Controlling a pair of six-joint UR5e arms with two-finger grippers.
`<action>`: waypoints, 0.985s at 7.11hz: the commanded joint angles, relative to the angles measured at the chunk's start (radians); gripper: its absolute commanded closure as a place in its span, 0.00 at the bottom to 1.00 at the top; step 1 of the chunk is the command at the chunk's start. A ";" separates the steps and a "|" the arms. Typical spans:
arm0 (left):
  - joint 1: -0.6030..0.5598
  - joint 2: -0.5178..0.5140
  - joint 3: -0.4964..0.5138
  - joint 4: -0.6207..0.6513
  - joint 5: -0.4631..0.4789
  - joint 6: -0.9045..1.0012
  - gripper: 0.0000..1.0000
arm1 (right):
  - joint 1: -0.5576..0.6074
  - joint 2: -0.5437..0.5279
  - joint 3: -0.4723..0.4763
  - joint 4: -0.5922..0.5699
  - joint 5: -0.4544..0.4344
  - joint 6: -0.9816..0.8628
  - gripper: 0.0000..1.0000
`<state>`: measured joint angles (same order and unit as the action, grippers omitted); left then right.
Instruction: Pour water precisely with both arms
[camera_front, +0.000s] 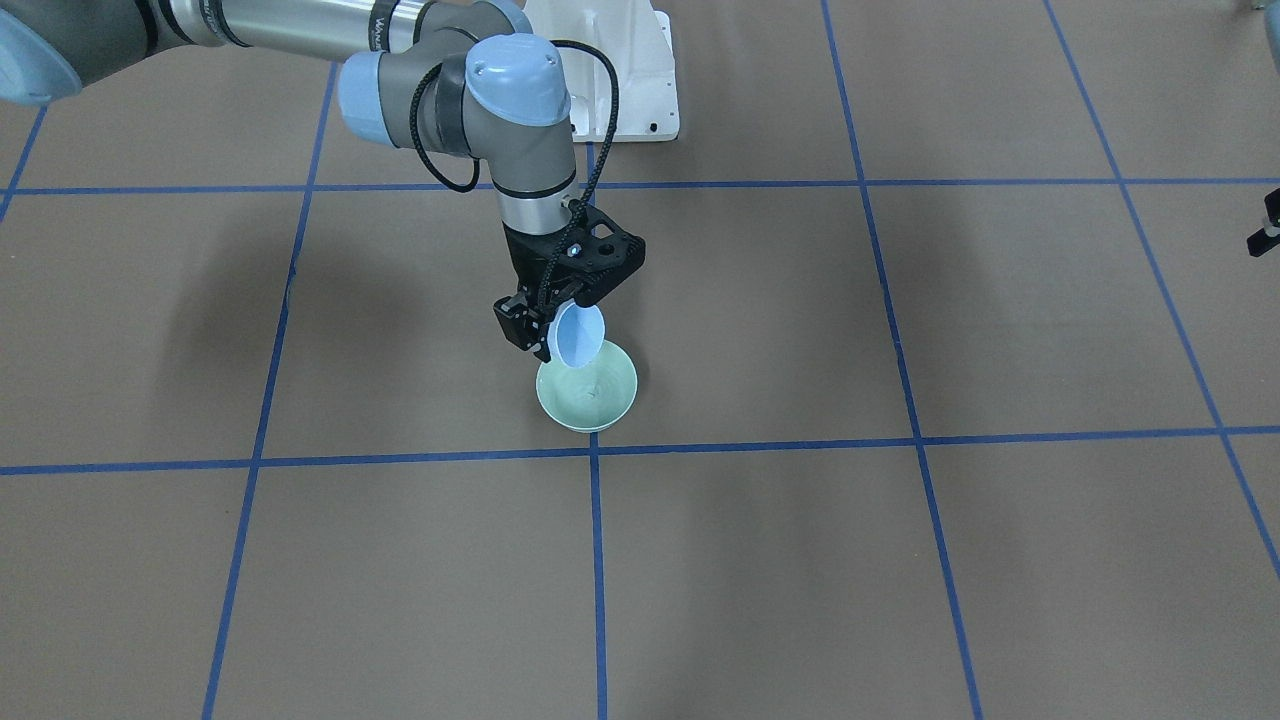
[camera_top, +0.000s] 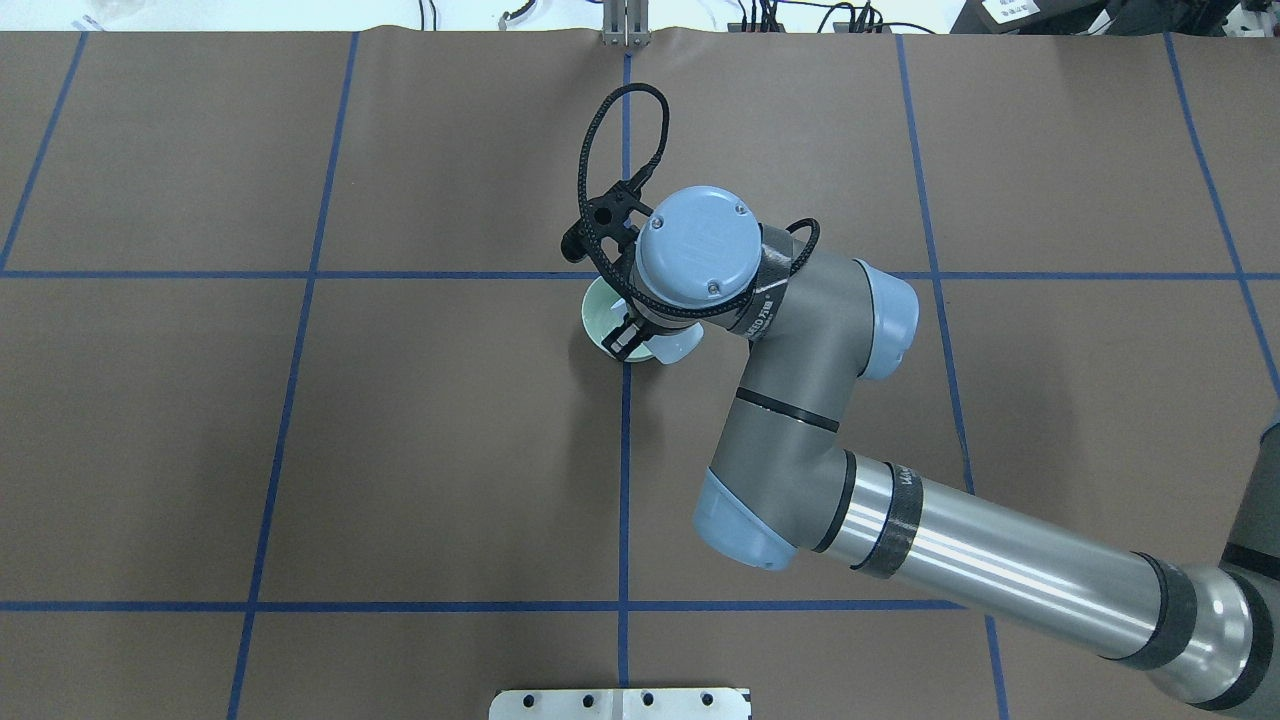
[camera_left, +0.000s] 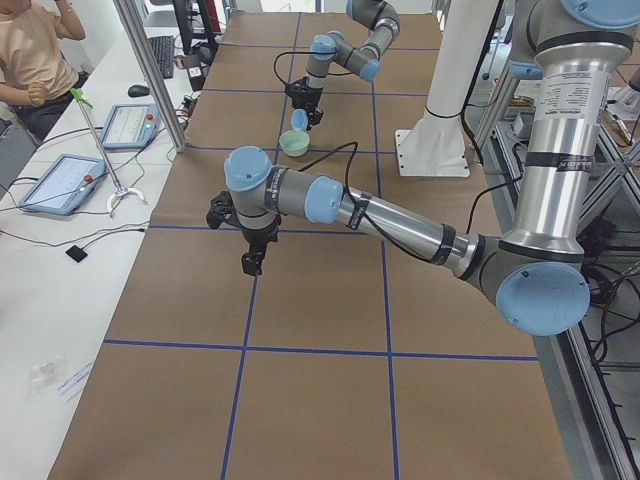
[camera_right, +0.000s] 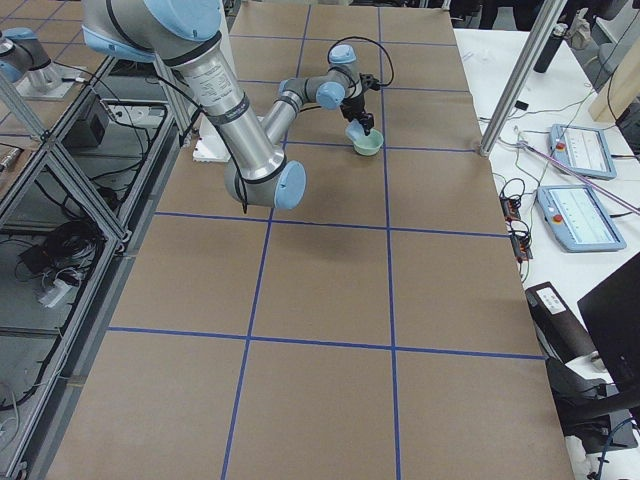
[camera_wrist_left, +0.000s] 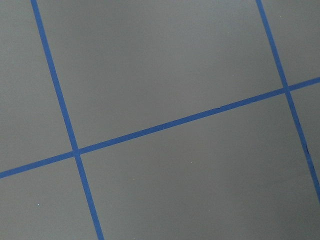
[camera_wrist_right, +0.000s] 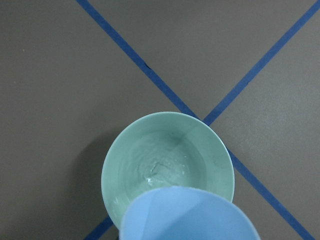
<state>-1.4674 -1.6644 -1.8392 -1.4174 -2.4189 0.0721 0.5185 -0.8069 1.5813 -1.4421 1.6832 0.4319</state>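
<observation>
right gripper (camera_front: 556, 322) pinching tilted blue cup (camera_front: 579, 335) | cup mouth directly over green bowl (camera_front: 587, 394), mid-bench | left gripper (camera_left: 254, 262): cannot tell if open or closed, empty, well apart

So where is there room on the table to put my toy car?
Brown paper lies bare in the squares either side of the pale green bowl. The one busy spot is there: the right claw tips a light blue cup over it. The left claw hangs above bare paper further along.
</observation>
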 joint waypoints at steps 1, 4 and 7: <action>-0.001 0.000 0.000 0.000 -0.002 -0.002 0.00 | 0.014 -0.015 0.005 0.101 -0.002 0.075 1.00; -0.001 0.000 0.000 -0.003 0.000 0.000 0.00 | 0.029 -0.017 0.017 0.203 -0.057 0.327 1.00; -0.001 0.000 -0.006 -0.005 -0.002 0.000 0.00 | 0.075 -0.061 0.093 0.191 -0.181 0.470 1.00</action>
<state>-1.4680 -1.6634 -1.8424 -1.4217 -2.4195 0.0720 0.5712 -0.8361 1.6317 -1.2442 1.5548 0.8608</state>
